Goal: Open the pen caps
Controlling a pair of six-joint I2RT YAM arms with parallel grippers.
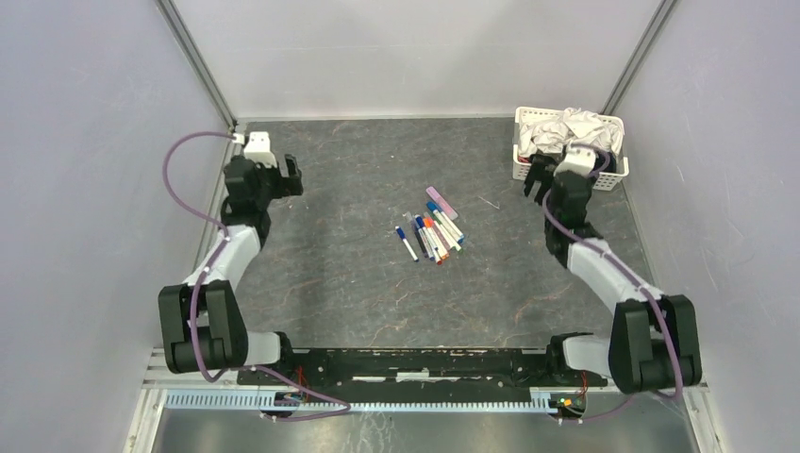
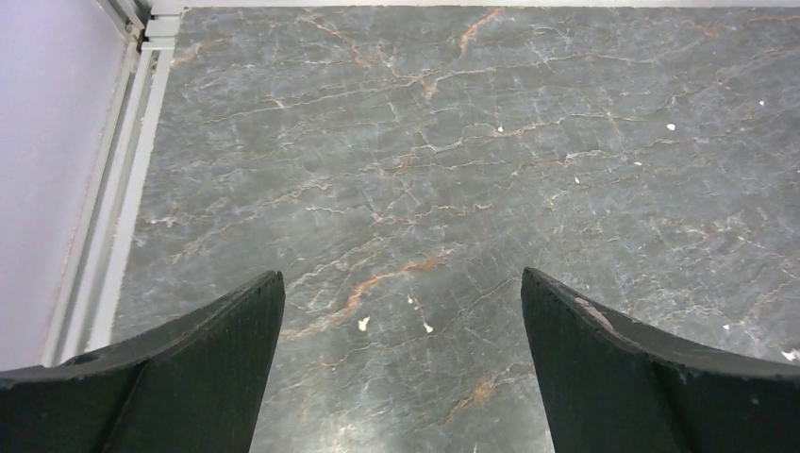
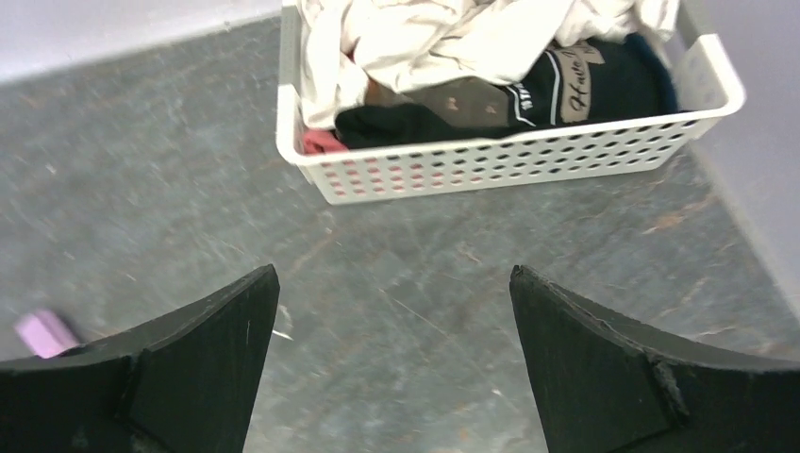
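Note:
Several thin white pens (image 1: 434, 231) with coloured ends lie in a loose bunch at the table's middle. One blue-ended pen (image 1: 407, 243) lies a little to their left. A wider lilac pen (image 1: 441, 202) lies at the bunch's far end, and its tip shows in the right wrist view (image 3: 42, 332). The pen caps are easy to tell apart from the pens. My left gripper (image 1: 288, 177) is open and empty at the far left, over bare table (image 2: 401, 274). My right gripper (image 1: 540, 179) is open and empty at the far right, in front of the basket (image 3: 392, 269).
A white mesh basket (image 1: 615, 177) of cloth stands in the far right corner, just beyond my right gripper; its front wall (image 3: 509, 160) shows in the upper part of the right wrist view. Grey walls enclose the table. A metal rail (image 2: 113, 236) runs along the left edge.

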